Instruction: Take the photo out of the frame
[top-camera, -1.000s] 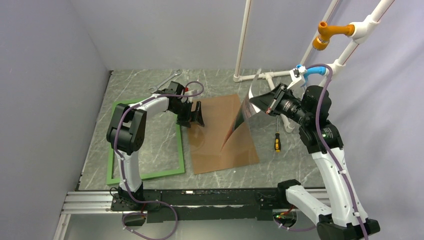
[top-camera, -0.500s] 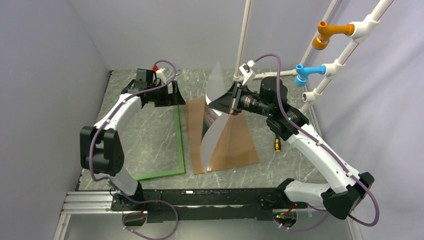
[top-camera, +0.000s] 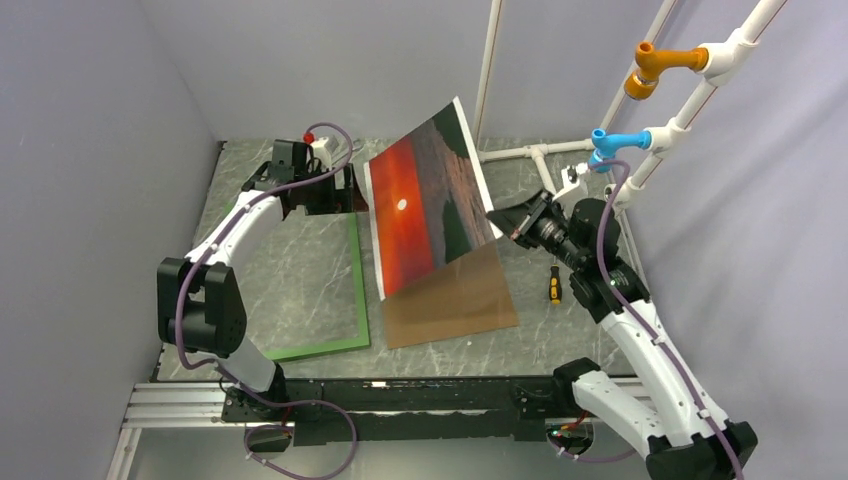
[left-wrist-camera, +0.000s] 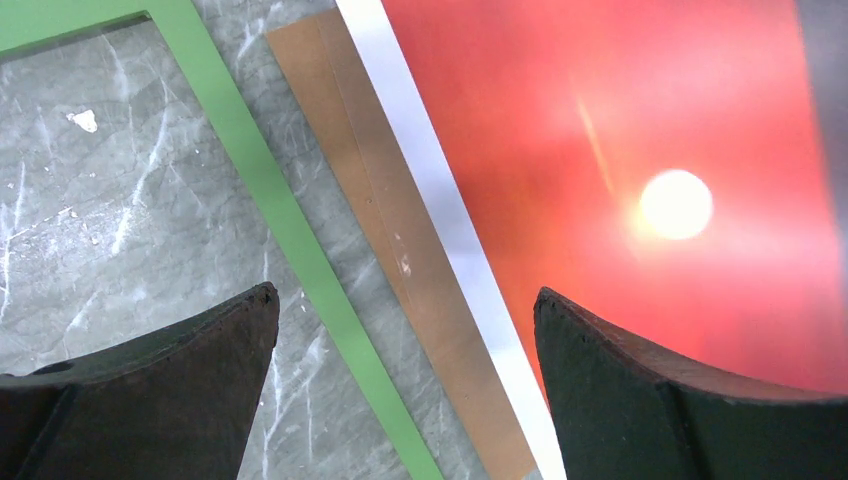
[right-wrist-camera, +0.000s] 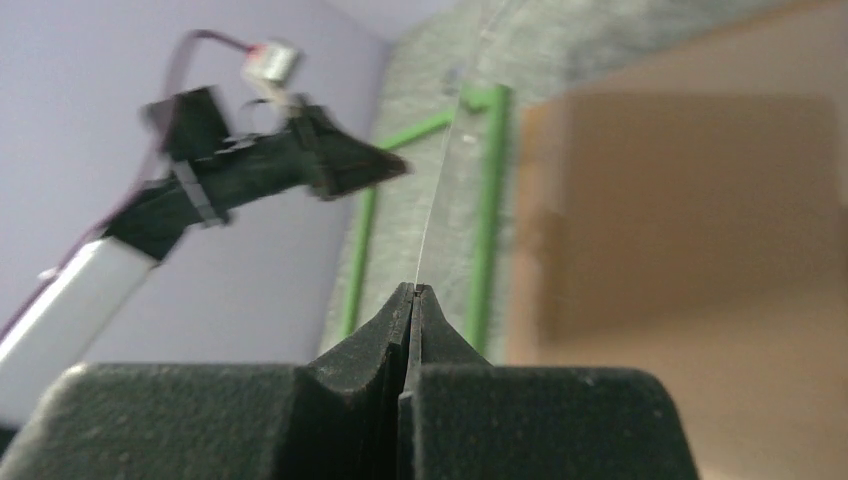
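Note:
The photo, a red-orange sunset with a white sun dot and a dark band, hangs tilted in the air above the brown backing board. My right gripper is shut on its right edge. In the right wrist view the jaws pinch the print, which shows edge-on as a thin line. The green frame lies flat on the table at the left, holding nothing. My left gripper is open and empty above the frame's far right corner; its wrist view shows the frame rail, board and photo.
A yellow-handled screwdriver lies right of the board. White pipes with an orange fitting and a blue fitting stand at the back right. Walls close in on the left and back.
The right gripper has swung back to the right with the photo, turning it from edge-on to picture side up. The left gripper rose to the frame's far corner a second ago, then held still.

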